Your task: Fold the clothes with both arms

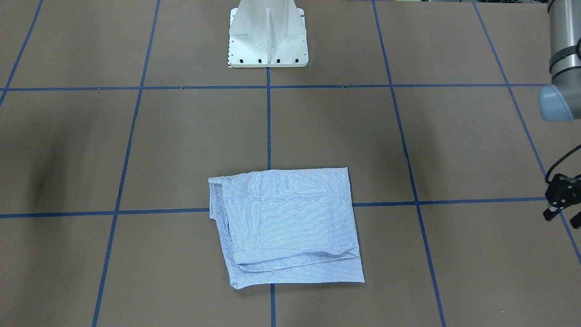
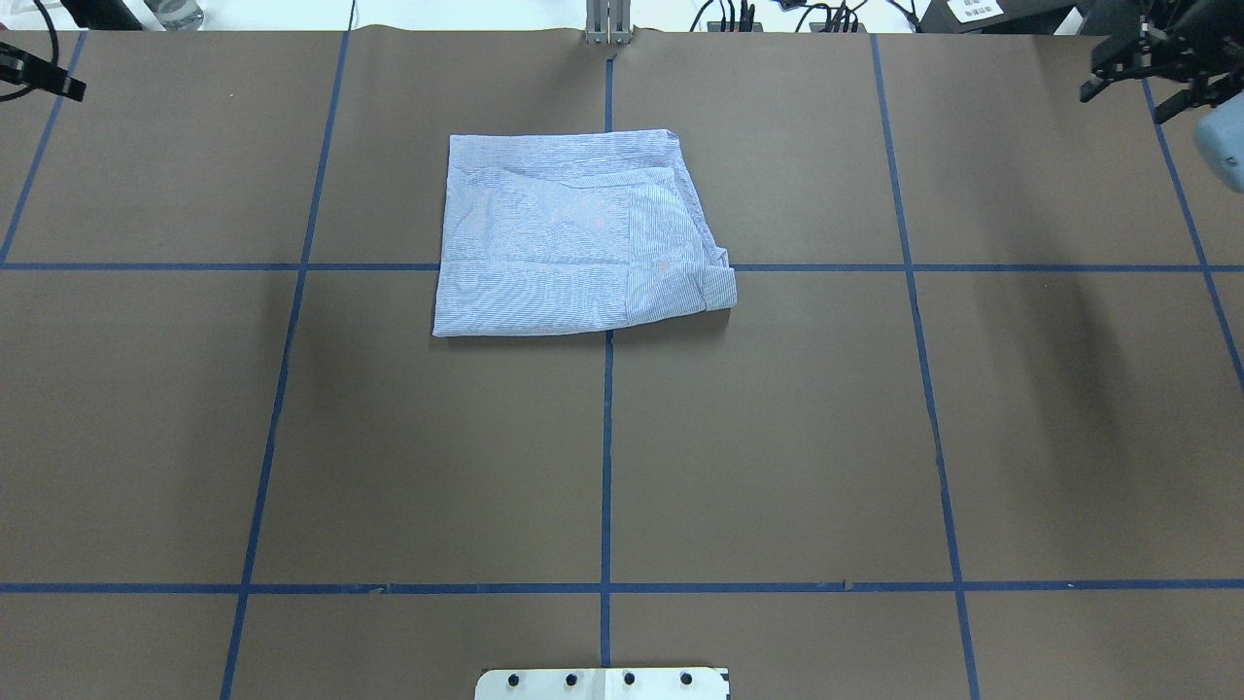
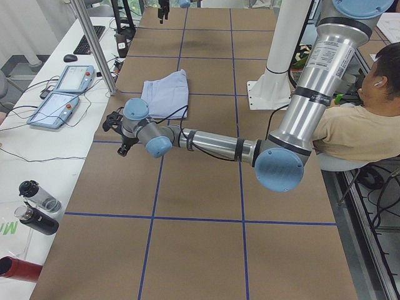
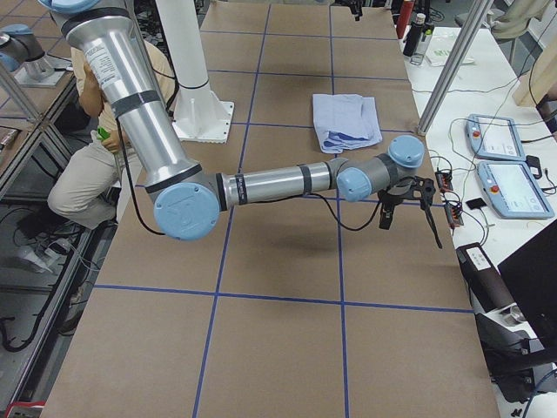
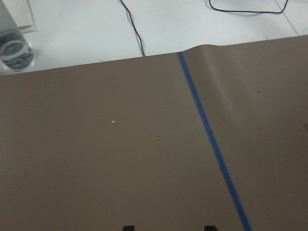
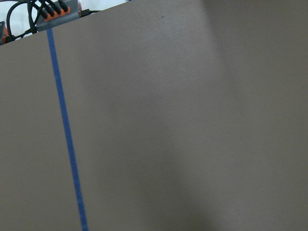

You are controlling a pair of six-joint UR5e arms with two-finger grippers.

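While both arms (image 3: 212,145) (image 4: 270,185) hover aside, the shirt (image 1: 286,225) lies folded.

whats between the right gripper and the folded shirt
Nothing but bare brown table crossed by blue tape lines, seen in the overhead view, between the right gripper and the shirt.
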